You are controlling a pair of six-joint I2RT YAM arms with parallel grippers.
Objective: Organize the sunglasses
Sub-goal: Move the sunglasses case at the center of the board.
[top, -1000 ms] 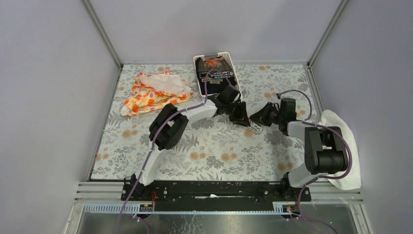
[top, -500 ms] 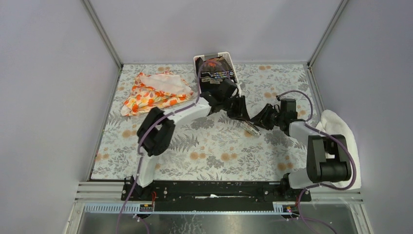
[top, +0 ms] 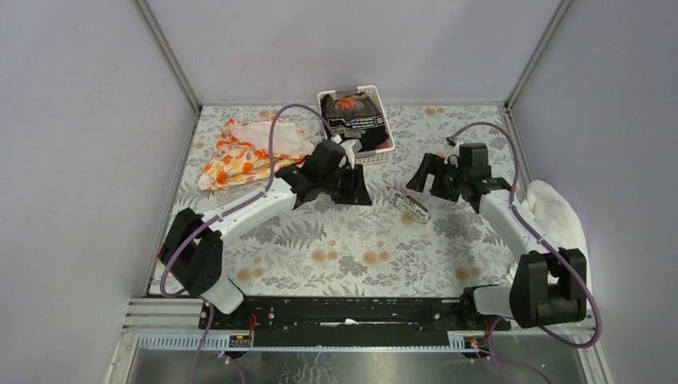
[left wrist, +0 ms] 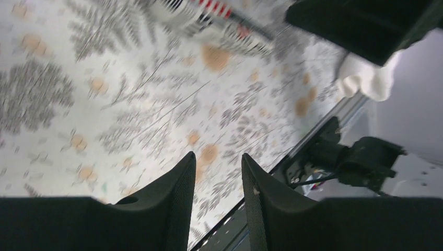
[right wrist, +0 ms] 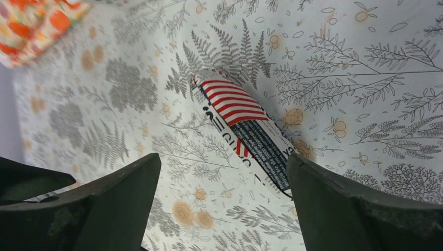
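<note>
No sunglasses show in any view. A tube-shaped case (top: 409, 204) with red-and-white stripes and printed lettering lies on the flowered tablecloth, touched by neither gripper. My left gripper (top: 352, 189) hangs to its left, jaws apart with nothing between them. In the left wrist view the left gripper (left wrist: 217, 157) points at bare cloth, and the case (left wrist: 209, 15) is blurred at the top. My right gripper (top: 422, 174) is just behind and right of the case, wide open. In the right wrist view the case (right wrist: 240, 130) lies ahead of the right gripper (right wrist: 223, 159), toward the right finger.
A white basket (top: 376, 154) with dark packets stands at the back centre, right behind the left gripper. An orange floral cloth (top: 252, 152) lies at the back left. A white cloth (top: 560, 232) is bunched along the table's right edge.
Both grippers were together at the case. They have let go of it and drawn apart, the left one leftward, the right one mostly up. The right jaws opened wide.
</note>
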